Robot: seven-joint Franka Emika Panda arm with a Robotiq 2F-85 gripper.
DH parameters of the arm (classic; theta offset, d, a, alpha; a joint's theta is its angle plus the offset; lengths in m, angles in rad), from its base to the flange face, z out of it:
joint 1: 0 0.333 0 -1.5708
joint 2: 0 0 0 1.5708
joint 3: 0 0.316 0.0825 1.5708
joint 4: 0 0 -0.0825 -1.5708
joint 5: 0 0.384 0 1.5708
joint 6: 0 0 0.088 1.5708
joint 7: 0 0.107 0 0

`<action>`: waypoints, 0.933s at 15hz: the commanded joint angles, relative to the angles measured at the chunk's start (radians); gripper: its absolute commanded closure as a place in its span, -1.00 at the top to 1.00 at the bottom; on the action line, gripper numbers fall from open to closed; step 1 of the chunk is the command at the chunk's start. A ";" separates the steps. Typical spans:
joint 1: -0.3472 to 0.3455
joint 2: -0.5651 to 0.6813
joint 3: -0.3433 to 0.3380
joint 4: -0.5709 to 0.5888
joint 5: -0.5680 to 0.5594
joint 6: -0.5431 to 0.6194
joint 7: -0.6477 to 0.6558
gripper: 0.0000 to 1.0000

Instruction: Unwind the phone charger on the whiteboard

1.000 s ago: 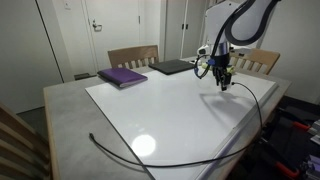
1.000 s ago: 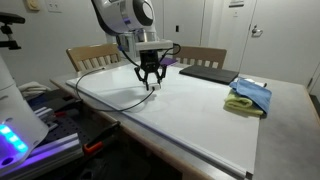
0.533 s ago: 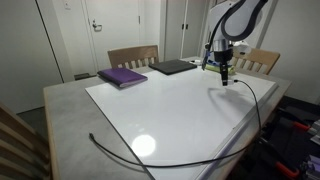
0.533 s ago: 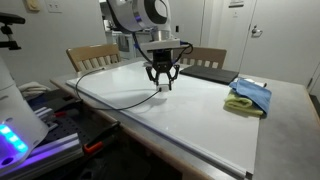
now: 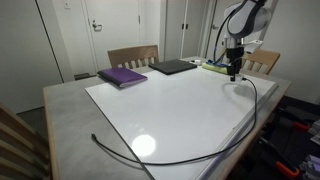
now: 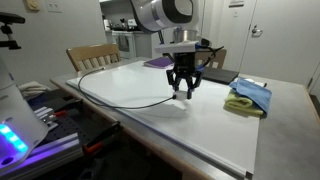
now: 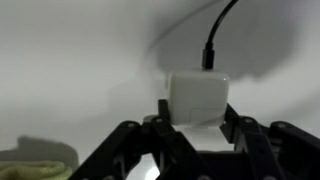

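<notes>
The whiteboard (image 5: 170, 105) covers most of the grey table and also shows in an exterior view (image 6: 200, 125). The phone charger's thin black cable (image 5: 190, 160) runs along the board's near edge and up to my gripper (image 5: 235, 74). In an exterior view the cable (image 6: 125, 100) curves from the table's left edge to my gripper (image 6: 183, 94). In the wrist view my gripper (image 7: 198, 122) is shut on the white plug block (image 7: 197, 97), held just above the board, with the cable (image 7: 218, 35) leading away from it.
A purple book (image 5: 123, 76) and a dark laptop (image 5: 173, 67) lie at the back of the table. A blue and yellow cloth (image 6: 248, 97) lies near the gripper, also in the wrist view (image 7: 35, 165). Wooden chairs (image 5: 133, 56) stand behind the table.
My gripper has carried the plug block along the board toward the cloth end, pulling the cable out straighter behind it.
</notes>
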State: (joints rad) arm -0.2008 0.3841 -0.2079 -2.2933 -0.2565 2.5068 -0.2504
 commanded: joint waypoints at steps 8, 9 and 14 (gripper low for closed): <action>-0.021 0.012 -0.012 0.017 0.004 -0.007 0.041 -0.49; -0.023 0.014 -0.018 0.024 0.005 -0.015 0.049 -0.49; -0.041 0.033 -0.066 0.053 0.022 -0.039 0.140 -0.49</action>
State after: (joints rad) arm -0.2245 0.3871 -0.2519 -2.2817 -0.2440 2.5021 -0.1501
